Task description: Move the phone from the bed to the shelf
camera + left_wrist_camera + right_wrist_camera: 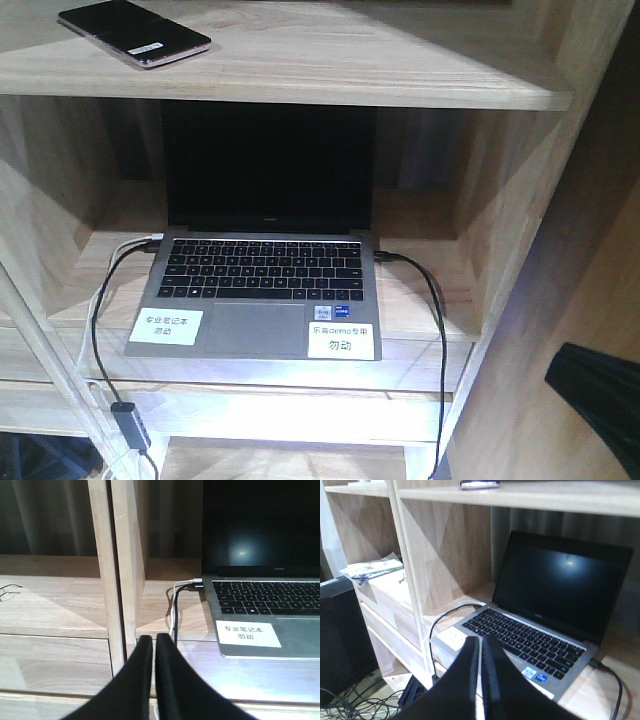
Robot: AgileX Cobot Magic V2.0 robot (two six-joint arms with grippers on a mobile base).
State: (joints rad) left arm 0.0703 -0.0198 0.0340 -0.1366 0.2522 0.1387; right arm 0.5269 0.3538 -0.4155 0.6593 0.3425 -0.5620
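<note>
In the front view, the phone (pixel 134 32) lies flat on the top board of the shelf (pixel 330 60), toward its far left, screen up, with its small white sticker near the near-right end and a pinkish edge along its near side. Nothing touches it, and neither arm is near it. In the right wrist view only its thin edge shows at the top of the picture, on the lip of the same board.

Below that board, in the middle compartment, an open grey laptop (pixel 262 290) sits with its screen dark. Two white labels with printed characters lie on its palm rest, one at the left and one at the right. A white cable (pixel 128 247) and a black cable (pixel 98 300) run from its left side, and another black cable (pixel 432 300) drops from its right side over the front edge.

The left gripper (pixel 154 645), seen from its wrist camera, has its black fingers pressed together and holds nothing, low in front of the shelf upright just left of the laptop.

The right gripper (pixel 480 647) likewise has its fingers together and empty, off to the right of the laptop.
</note>
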